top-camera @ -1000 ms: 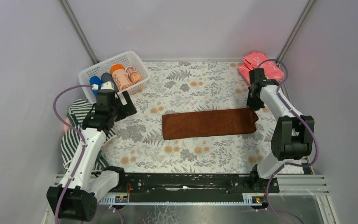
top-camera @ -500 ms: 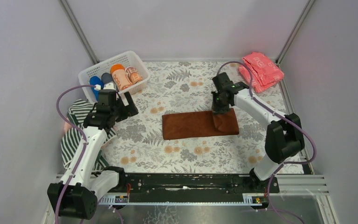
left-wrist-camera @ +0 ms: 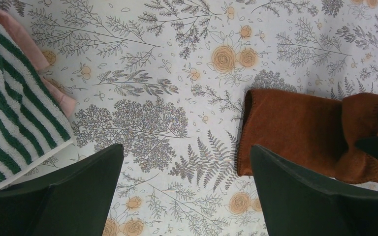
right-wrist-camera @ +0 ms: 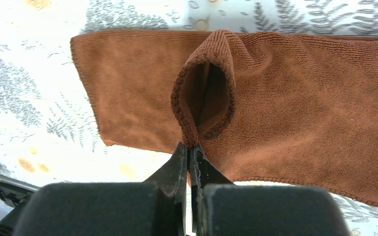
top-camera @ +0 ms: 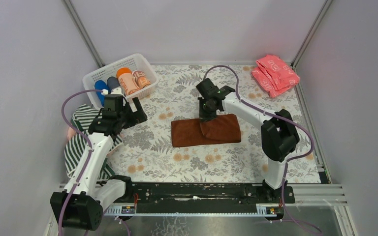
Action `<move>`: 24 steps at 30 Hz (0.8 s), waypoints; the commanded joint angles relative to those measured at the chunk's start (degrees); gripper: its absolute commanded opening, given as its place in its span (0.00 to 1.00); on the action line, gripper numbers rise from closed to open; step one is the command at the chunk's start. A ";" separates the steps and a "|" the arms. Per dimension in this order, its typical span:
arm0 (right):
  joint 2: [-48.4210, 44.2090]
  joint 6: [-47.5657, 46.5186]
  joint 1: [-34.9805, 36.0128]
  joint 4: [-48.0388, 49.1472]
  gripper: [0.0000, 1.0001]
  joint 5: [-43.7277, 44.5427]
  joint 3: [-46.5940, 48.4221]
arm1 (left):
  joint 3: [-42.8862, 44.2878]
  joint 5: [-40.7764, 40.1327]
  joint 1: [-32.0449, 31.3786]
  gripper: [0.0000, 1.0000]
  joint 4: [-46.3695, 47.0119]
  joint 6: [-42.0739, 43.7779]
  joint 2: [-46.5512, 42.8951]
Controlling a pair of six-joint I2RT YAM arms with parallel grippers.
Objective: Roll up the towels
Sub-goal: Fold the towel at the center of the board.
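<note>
A rust-brown towel (top-camera: 187,133) lies on the flowered table, its right end folded back over its middle. My right gripper (top-camera: 205,117) is shut on the hemmed edge of that folded end and holds it raised in a small loop. In the right wrist view the gripper (right-wrist-camera: 189,147) pinches the hem of the brown towel (right-wrist-camera: 300,113). My left gripper (top-camera: 129,111) hovers open to the left of the towel with nothing between its fingers (left-wrist-camera: 88,182). A dark-and-white striped towel (top-camera: 81,142) lies at the left edge over a pale pink towel (left-wrist-camera: 29,44).
A white basket (top-camera: 94,74) at the back left holds several rolled towels in orange, blue and grey. A pile of folded coral-pink cloths (top-camera: 275,71) sits at the back right corner. Grey walls enclose the table on three sides.
My right gripper has carried the brown towel's right end leftward, from the table's right side to over the towel's middle, folding it. The left arm has stayed put.
</note>
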 commanded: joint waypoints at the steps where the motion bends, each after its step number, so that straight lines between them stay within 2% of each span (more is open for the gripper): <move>1: 0.73 3.51 2.81 1.74 0.00 -0.79 4.23 | -0.46 1.37 0.44 1.00 2.43 1.38 0.37; 24: 7.68 8.43 9.09 7.10 0.00 -3.07 8.49 | -0.53 3.00 0.96 1.00 2.61 1.73 1.43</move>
